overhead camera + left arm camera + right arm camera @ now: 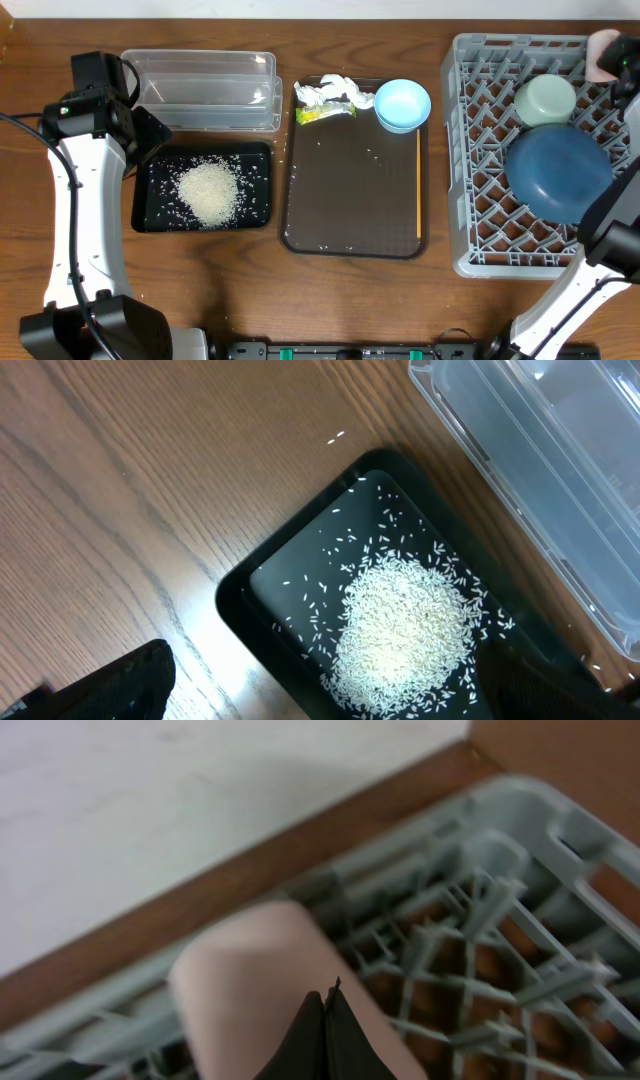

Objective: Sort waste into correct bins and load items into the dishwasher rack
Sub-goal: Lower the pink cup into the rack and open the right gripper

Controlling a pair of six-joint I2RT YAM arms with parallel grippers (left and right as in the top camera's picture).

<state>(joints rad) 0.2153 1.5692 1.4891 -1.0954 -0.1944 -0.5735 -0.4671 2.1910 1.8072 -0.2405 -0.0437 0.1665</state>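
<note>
The right pincer [328, 1020] is clenched, its two black fingers pressed flat together. Their tips lie against the side of the small pink cup [250, 975]; whether any of the cup's wall is nipped between them I cannot tell. In the overhead view the cup sits at the upper right of the frame, over the far corner of the large square grey plastic lattice rack [470, 200].

The left pincer [148, 135] is released, spread wide and empty, hovering over the upper left corner of the shallow black rectangular tray [150, 215]. That tray holds a heap of loose white rice grains [208, 190], with strays scattered around it.

The rack also holds a large dark blue bowl [557, 170] and, just above it, a pale mint bowl [545, 100].

On the dark brown flat tray [350, 200] at mid-frame lie crumpled white tissue paper [335, 90], a small yellow-green wrapper [322, 113], a pale blue bowl [402, 103], a thin yellowish stick [418, 185] along its right side and a few stray grains.

The clear plastic rectangular tub [200, 90] stands on the desk just above the black tray.
</note>
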